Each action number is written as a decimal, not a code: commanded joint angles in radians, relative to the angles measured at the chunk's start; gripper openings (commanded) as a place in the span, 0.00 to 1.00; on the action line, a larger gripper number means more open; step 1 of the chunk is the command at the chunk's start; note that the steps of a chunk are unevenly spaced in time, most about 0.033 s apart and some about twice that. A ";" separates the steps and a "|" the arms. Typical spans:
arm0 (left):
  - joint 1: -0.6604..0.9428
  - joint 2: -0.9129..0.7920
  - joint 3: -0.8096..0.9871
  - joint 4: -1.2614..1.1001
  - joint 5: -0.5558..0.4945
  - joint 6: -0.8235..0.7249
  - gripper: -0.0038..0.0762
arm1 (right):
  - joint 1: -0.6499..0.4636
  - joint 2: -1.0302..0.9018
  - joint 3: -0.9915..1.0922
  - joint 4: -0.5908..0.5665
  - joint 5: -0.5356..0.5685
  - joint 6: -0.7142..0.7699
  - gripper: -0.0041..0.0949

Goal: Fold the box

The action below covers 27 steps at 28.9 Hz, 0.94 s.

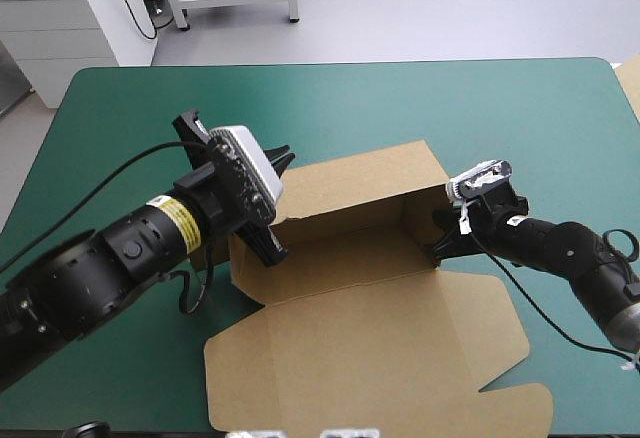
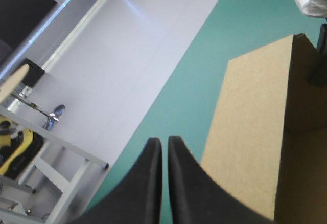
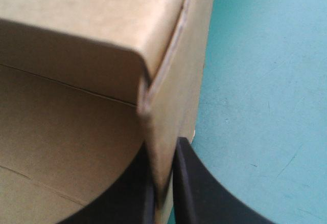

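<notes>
The box (image 1: pixel 350 228) stands mid-table on the teal-green cover (image 1: pixel 400 108), walls raised, lid flat. The right gripper (image 3: pixel 163 157) pinches the box's right end wall between its 2 fingers, probably to keep it upright. The left gripper (image 2: pixel 164 147), pressed together on nothing, sits at the box's left end.

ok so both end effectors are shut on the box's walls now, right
Not both. The right end effector is shut on an end wall of the box, but the left end effector is shut on nothing: the left wrist view shows the board beside its fingers, not between them.
</notes>
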 commanded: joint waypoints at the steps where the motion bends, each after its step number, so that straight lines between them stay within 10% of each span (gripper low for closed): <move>1: -0.005 0.069 -0.229 -0.151 0.277 0.164 0.07 | 0.001 -0.025 -0.037 0.030 -0.005 0.001 0.02; 6: 0.082 0.180 -0.421 -0.168 0.585 0.151 0.07 | 0.001 -0.025 -0.037 0.026 0.034 0.001 0.02; 18: 0.709 0.171 -0.441 -0.609 0.600 0.062 0.05 | 0.001 -0.027 -0.038 0.024 0.035 0.009 0.02; 27: 0.792 0.171 -0.441 -0.609 0.599 0.041 0.04 | 0.001 -0.027 -0.125 -0.092 0.119 0.149 0.02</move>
